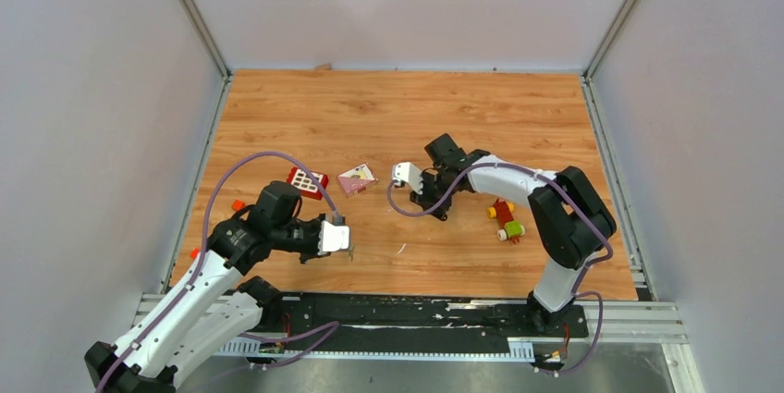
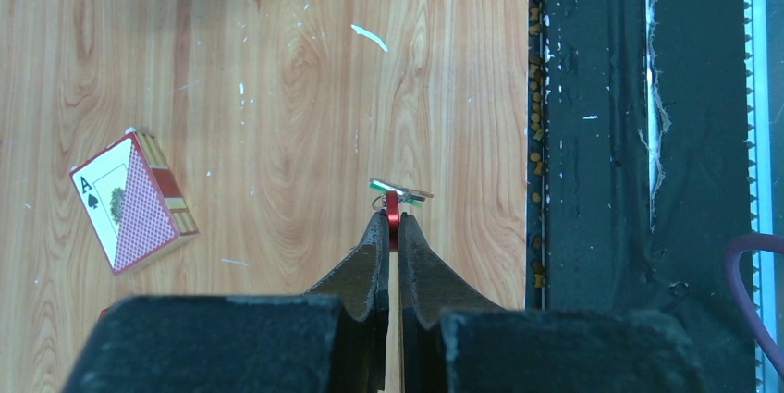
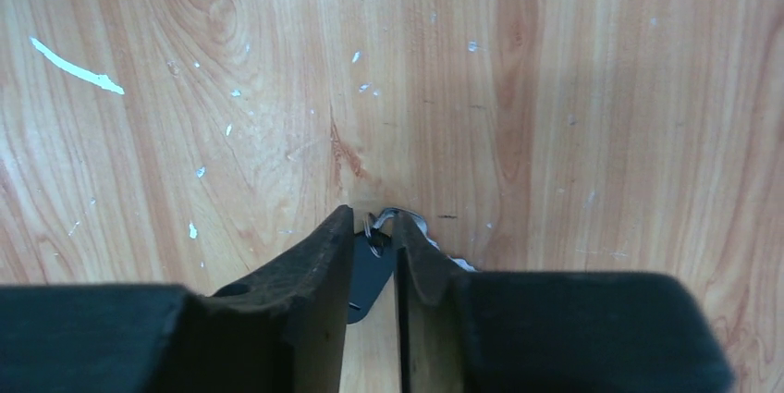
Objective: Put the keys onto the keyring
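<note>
The left gripper [image 2: 392, 223] was closed tight on the keyring [image 2: 392, 206], and the red loop stood out just past its 2 fingertips. The green key [image 2: 388, 187] lay across the far end of the loop, at 12 o'clock from the fingertips in the left wrist view. It touched the loop, but I could not tell if it was threaded on the wire. In the top view this gripper hung over the near left part of the table [image 1: 370, 106].

The right gripper [image 3: 373, 229] was narrow and was opening around the black key [image 3: 367, 275]. The black head sat between the 2 fingers, and a small metal part showed at their tips, close above the wood. In the top view it was near the middle of the table, at about 2 o'clock from the left gripper and well apart from it.

The card box [image 1: 357, 179] lay at 9 o'clock from the right gripper, and the red box [image 1: 307, 182] lay just beside the card box, also at 9 o'clock. The toy block cluster [image 1: 506, 219] lay at 4 o'clock from the right gripper.
</note>
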